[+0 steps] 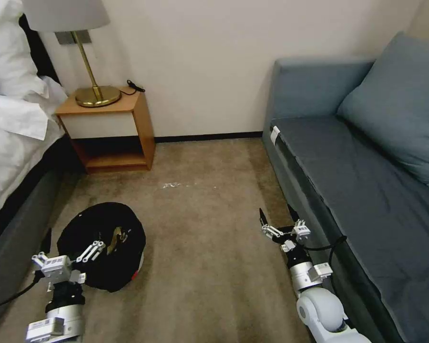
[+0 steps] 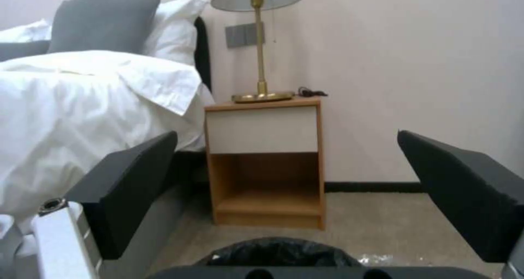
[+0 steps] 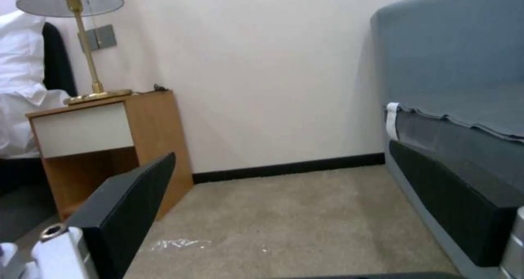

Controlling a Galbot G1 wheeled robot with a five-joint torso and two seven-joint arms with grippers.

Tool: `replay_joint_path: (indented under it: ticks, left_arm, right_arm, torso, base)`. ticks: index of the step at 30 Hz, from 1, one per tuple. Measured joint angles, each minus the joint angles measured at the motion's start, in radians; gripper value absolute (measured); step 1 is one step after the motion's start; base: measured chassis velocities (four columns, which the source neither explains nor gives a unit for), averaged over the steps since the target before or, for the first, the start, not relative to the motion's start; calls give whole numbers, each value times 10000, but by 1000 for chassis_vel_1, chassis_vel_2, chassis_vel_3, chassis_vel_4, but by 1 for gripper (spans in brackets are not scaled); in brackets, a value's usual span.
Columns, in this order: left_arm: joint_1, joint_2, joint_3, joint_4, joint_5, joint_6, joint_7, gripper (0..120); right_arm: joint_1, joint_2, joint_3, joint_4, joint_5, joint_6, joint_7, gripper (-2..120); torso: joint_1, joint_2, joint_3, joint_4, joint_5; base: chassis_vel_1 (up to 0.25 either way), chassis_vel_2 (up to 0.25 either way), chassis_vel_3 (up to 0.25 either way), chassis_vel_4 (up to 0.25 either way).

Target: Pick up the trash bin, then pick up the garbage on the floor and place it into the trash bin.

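Observation:
The trash bin (image 1: pixel 102 245), lined with a crinkly black bag, stands on the carpet at the left beside the bed. A yellow-dark snack wrapper (image 1: pixel 114 235) lies inside it. My left gripper (image 1: pixel 69 248) hovers open at the bin's near rim, one finger over the bag and the other outside it. From the left wrist the bin's black top (image 2: pixel 278 250) shows below the wide-open left gripper (image 2: pixel 294 189). My right gripper (image 1: pixel 277 218) is open and empty above the carpet beside the sofa; the right wrist view shows that open gripper (image 3: pixel 289 205) facing the wall.
A small pale scrap (image 1: pixel 172 185) lies on the carpet in front of the wooden nightstand (image 1: pixel 114 131), which carries a brass lamp (image 1: pixel 93 90). The bed (image 1: pixel 14 143) borders the left side and the blue sofa (image 1: pixel 367 190) the right. Open carpet (image 1: pixel 209 247) lies between.

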Motion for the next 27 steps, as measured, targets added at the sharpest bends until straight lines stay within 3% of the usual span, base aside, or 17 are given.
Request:
replay_joint_path:
  ticks: [27]
  left_arm:
    - [-1,0,0,10,0,1,-1,100]
  right_arm:
    - [1,0,0,-1,1,-1,0,100]
  torso:
    - [0,-1,0,0,0]
  base:
    - [0,0,0,0]
